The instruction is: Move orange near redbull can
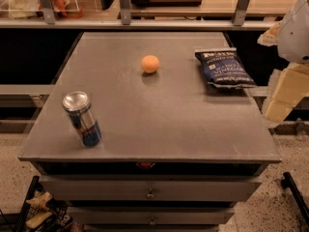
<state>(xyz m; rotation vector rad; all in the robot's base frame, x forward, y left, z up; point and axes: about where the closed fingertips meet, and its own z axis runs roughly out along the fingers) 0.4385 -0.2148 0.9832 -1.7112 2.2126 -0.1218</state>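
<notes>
The orange (pixel 150 64) is a small round fruit lying on the grey table top (pixel 159 115), a little behind its middle. The redbull can (pixel 82 118) stands upright near the front left corner, blue and silver with a shiny top. My gripper (pixel 281 94) hangs off the table's right side, beyond the edge and well to the right of the orange. It holds nothing that I can see. The orange and the can are far apart, with open table top between them.
A dark blue chip bag (pixel 224 68) lies at the back right of the table. Shelving with metal posts (pixel 124 4) runs behind the table. Drawers (pixel 150 193) sit under the front edge. A black cart (pixel 34 211) stands at the lower left.
</notes>
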